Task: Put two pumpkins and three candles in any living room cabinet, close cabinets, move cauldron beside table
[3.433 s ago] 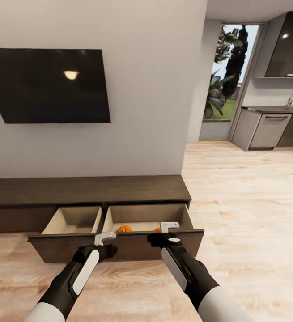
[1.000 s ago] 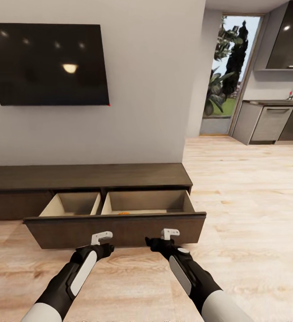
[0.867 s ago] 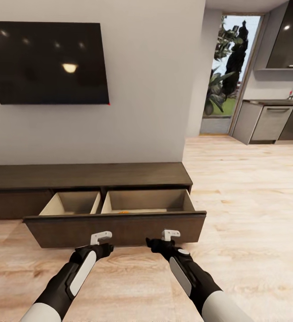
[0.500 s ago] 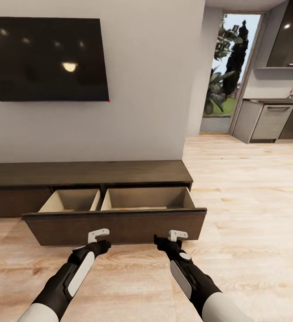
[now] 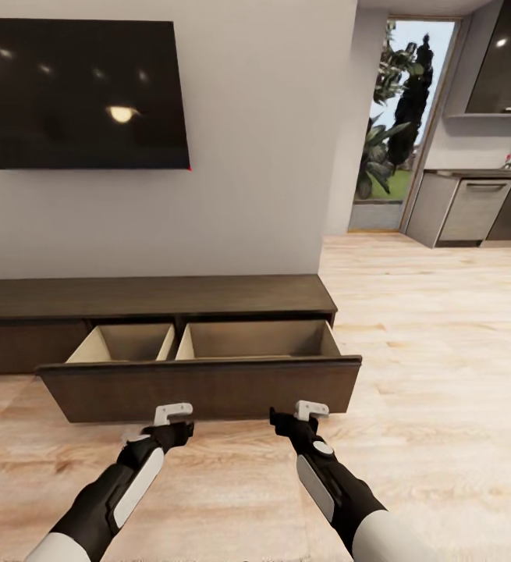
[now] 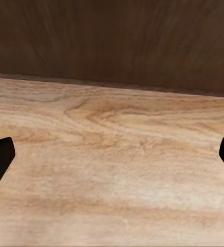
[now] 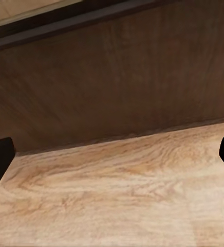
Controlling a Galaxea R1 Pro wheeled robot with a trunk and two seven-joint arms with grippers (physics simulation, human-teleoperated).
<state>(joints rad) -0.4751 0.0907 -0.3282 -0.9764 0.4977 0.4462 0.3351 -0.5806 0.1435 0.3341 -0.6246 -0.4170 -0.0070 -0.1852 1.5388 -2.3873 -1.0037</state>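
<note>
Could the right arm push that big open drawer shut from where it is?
Probably yes. The right gripper hangs just before the drawer front, fingers spread, nothing between them; only bare wood floor lies there.

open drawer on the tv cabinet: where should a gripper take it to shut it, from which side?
Likely no pinch at all. The drawer front is a flat, handleless panel facing the robot, pulled out from the cabinet. Best bet: press the flat face from the robot's side, left gripper and right gripper spread apart for an even push. Alternative: pinch its top edge from above.
</note>
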